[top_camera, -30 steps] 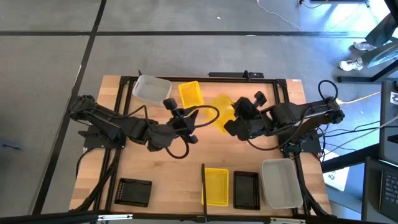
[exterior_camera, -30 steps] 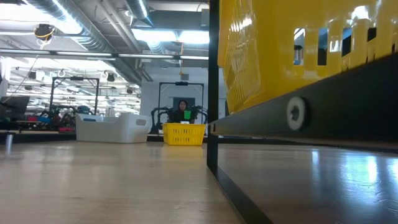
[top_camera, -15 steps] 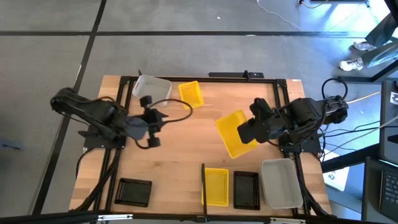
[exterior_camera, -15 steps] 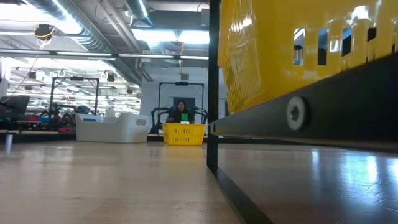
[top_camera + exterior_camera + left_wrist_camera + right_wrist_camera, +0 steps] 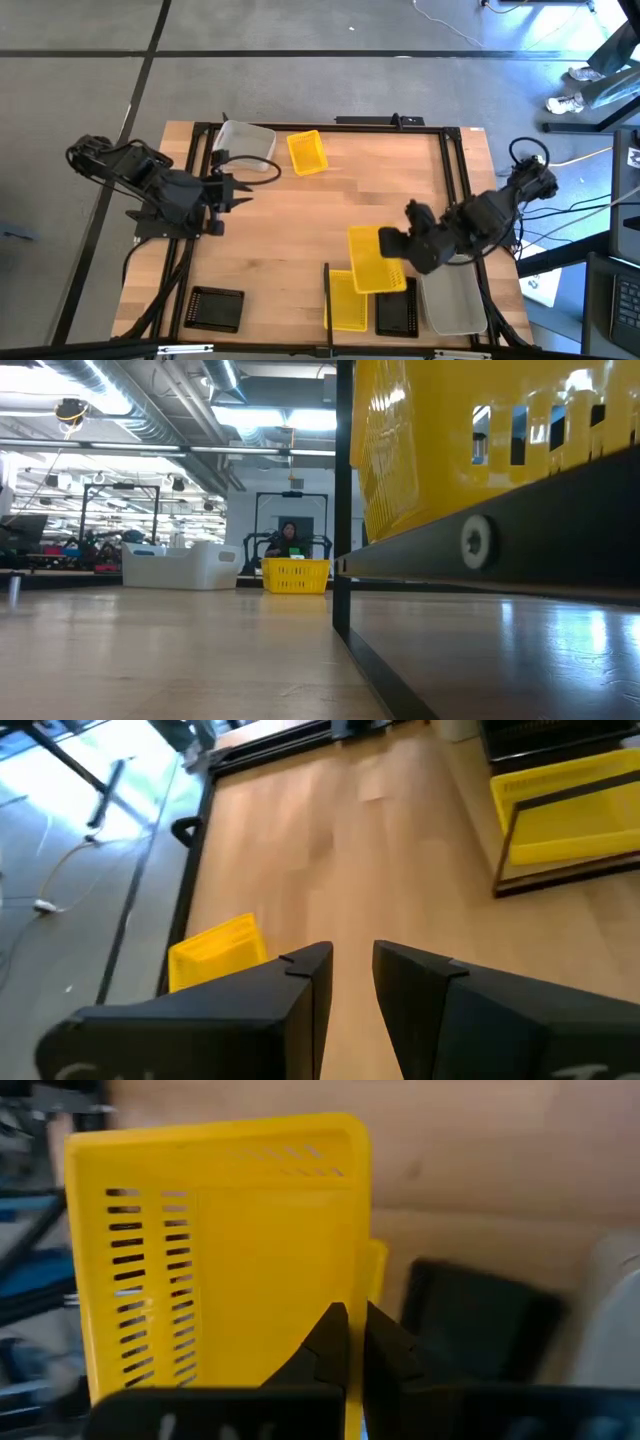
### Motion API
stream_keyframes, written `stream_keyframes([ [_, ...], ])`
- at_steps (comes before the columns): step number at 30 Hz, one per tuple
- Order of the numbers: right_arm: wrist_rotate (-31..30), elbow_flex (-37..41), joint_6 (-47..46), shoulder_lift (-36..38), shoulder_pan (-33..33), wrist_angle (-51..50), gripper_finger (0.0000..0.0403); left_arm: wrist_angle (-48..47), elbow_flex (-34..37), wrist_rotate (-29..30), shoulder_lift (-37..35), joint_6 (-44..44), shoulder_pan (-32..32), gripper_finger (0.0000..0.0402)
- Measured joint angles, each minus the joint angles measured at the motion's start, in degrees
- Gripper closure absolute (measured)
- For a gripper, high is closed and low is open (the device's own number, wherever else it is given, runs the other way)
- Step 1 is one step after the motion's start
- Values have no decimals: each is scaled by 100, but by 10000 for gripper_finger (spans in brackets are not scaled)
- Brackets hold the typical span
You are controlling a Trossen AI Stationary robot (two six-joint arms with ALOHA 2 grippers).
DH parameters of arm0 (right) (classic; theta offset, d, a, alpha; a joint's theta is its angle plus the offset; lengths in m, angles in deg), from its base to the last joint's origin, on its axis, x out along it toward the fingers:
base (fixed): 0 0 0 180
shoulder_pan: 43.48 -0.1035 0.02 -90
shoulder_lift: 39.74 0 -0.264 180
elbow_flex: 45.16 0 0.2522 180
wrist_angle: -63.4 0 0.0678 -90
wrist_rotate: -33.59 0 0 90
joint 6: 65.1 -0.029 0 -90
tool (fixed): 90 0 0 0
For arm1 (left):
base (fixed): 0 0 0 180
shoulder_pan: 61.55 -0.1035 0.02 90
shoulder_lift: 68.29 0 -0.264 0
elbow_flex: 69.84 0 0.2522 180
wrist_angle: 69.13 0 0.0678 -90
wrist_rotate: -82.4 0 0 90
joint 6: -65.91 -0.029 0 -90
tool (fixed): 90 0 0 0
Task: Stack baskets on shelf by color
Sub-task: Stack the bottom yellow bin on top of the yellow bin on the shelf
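Now the right hand (image 5: 400, 243), clamped on a yellow basket's (image 5: 375, 258) rim, hovers above the shelf (image 5: 365, 318).

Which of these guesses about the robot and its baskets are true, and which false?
1. The right gripper is carrying a yellow basket. True: it is shut on the basket's rim, above the yellow basket on the shelf.
2. The left gripper holds a black basket. False: it holds nothing and waits near the table's left edge.
3. A black basket lies alone at the table's near left corner. True.
4. Every yellow basket is already on the shelf. False: one yellow basket at the far edge sits beside a translucent basket.
5. A black basket on the shelf lies between a yellow basket and a translucent one. True.
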Motion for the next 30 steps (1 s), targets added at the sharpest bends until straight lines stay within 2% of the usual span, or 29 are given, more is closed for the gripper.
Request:
stream_keyframes([
  [3, -151, 369, -486, 0, -163, 635, 397, 0, 0, -12, -58, -27, 0, 333],
  [7, 86, 903, -945, -23, -296, 1233, 394, -10, 3, -12, -163, -43, 0, 333],
  [11, 123, 1364, -984, -28, -335, 1716, 393, -37, 4, -14, -194, -46, 0, 333],
  [18, 122, 1924, -1026, -31, -350, 1780, 392, -37, 4, -13, -195, -44, 0, 333],
  [22, 120, 2230, -1113, -56, -350, 2196, 392, -37, 4, -13, -195, -41, 0, 333],
  [30, 119, 2311, -1120, -400, -341, 2779, 391, -37, 4, -12, -193, -37, 0, 333],
])
